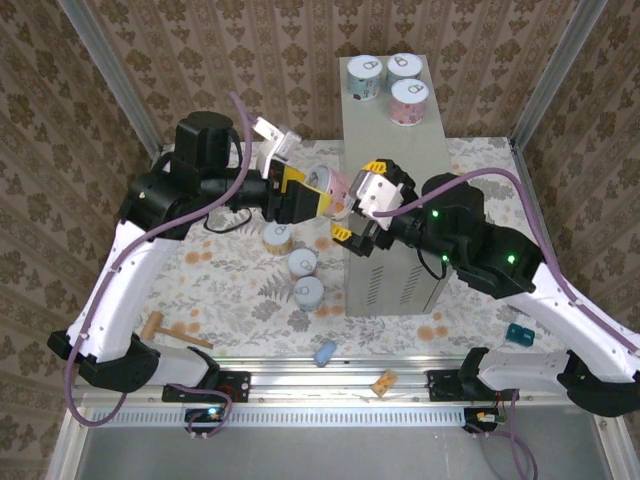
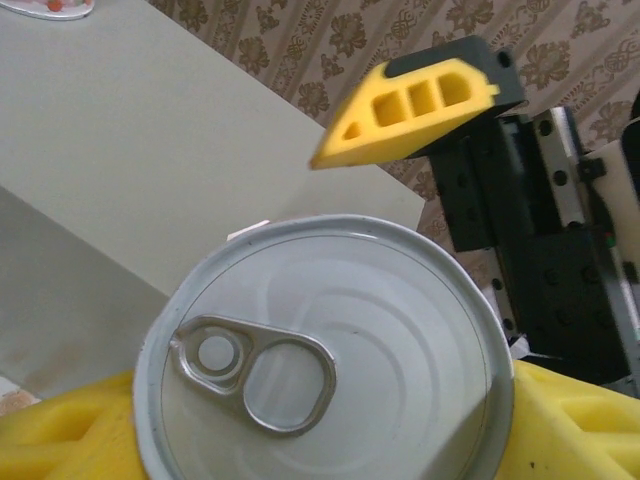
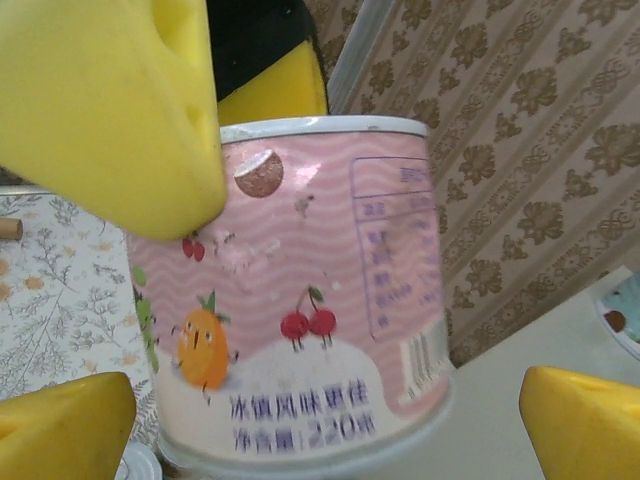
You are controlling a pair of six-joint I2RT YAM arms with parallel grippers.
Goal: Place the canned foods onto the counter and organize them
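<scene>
Beside the left edge of the counter (image 1: pixel 395 250), above the floral floor (image 1: pixel 230 290): grips a pink can (image 1: pixel 330 183) in the left gripper (image 1: pixel 320 196), yellow fingers (image 2: pixel 70 440) pressed against opposite sides of the tin. Holds it off the floor, close to the counter's near left corner and not set down on the flat top. From the left wrist, shows the silvery pull-tab lid face-on, with the pale counter top behind it.

Faces that can with the right gripper (image 1: pixel 356 200), jaws spread wide and gripping nothing. From the right wrist, shows its own yellow fingertips (image 3: pixel 585 420) low on either side of the cherry-and-fruit label, both clear of it.

On the far end of the counter top, three tins upright and close together: rear-left can (image 1: pixel 365 75), rear-right can (image 1: pixel 405 66), and front can (image 1: pixel 408 102) just before the rear-right one.

On the floral floor, left of the counter, three more tins upright in a slanting row: upper floor can (image 1: pixel 277 235), middle floor can (image 1: pixel 302 263) and lower floor can (image 1: pixel 309 293), the last two touching or nearly so.

At the near edge: small blue lump (image 1: pixel 325 352) on the floor, tan block (image 1: pixel 384 382) on the rail to the lump's right.
</scene>
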